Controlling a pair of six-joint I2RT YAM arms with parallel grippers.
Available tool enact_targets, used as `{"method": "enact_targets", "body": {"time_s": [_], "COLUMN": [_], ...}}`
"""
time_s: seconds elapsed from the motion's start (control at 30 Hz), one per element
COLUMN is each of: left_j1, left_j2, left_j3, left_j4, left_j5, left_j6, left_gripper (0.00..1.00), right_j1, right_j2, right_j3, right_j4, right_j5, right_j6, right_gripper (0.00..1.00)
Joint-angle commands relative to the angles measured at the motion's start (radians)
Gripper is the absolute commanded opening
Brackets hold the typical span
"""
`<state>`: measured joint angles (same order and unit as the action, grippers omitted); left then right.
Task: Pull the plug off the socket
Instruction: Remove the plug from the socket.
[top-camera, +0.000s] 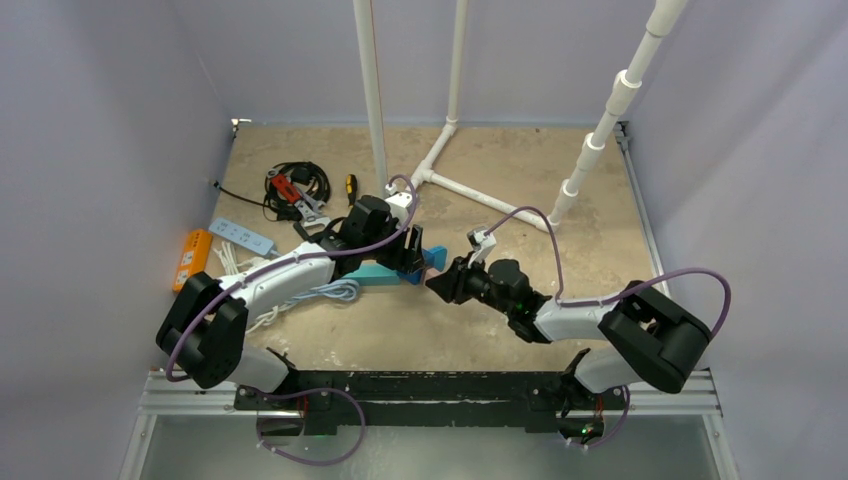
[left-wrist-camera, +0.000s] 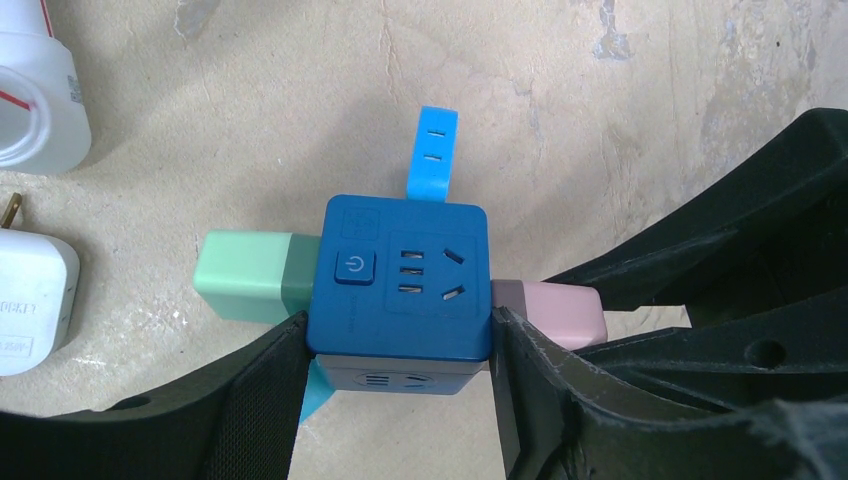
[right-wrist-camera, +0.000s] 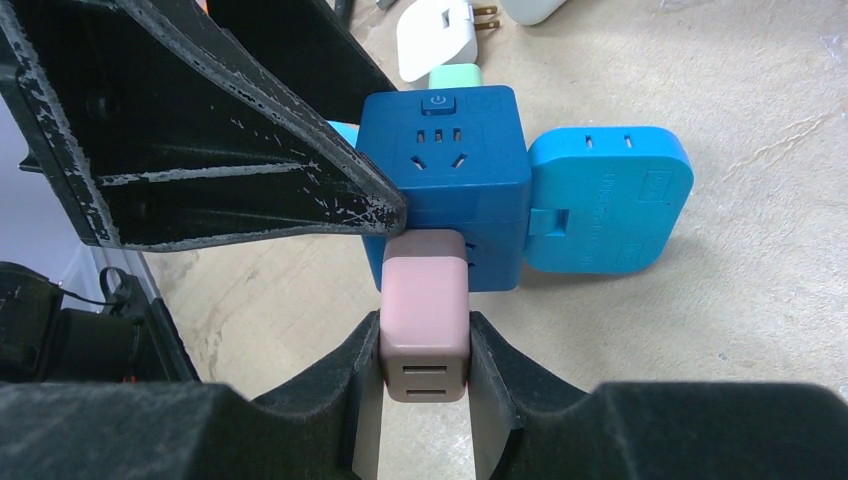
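Currently the right hand (right-wrist-camera: 425, 340) is clamping the pink plug (right-wrist-camera: 424, 285), its long axis pointing rightward from the blue cube socket (left-wrist-camera: 400, 270) the left hand (left-wrist-camera: 400, 335) is gripping.

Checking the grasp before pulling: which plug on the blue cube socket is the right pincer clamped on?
The pink plug, squeezed by the right pincer; the green plug and light-blue plug are ungripped.
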<state>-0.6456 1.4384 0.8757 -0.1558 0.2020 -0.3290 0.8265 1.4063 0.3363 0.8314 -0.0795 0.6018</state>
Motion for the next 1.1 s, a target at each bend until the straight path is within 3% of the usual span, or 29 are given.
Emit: {"method": "enact_targets", "body": {"time_s": [0.0, 0.27, 0.63, 0.9, 1.07], "left_j1": [0.004, 0.003, 0.002, 0.003, 0.002], "left_j2": [0.016, 0.029, 0.030, 0.030, 0.033], "left_j3": [0.028, 0.034, 0.034, 0.036, 0.035], "left_j4": [-0.007, -0.010, -0.017, -0.027, -0.028], "left_j5": [-0.032, -0.013, -0.023, -0.038, -0.039], "left_j6": [0.010, 0.010, 0.008, 0.014, 0.015], "left_gripper": [0.00, 0.00, 0.00, 0.00, 0.00], "right_j1": [0.010, 0.032, 0.157, 0.153, 0.114], "right_j2": [-0.016, -0.002, 0.010, -0.042, -0.058], "right_j3": [0.012, 0.069, 0.224, 0.195, 0.162], "right_j4": [0.038, -0.024, -0.292, -0.264, -0.197], "right_j5": [-0.090, 0.017, 0.301, 0.207, 0.072], "right_j6": [0.026, 0.062, 0.098, 0.081, 0.027], "right_gripper": [0.00, 0.00, 0.00, 0.00, 0.00]}}
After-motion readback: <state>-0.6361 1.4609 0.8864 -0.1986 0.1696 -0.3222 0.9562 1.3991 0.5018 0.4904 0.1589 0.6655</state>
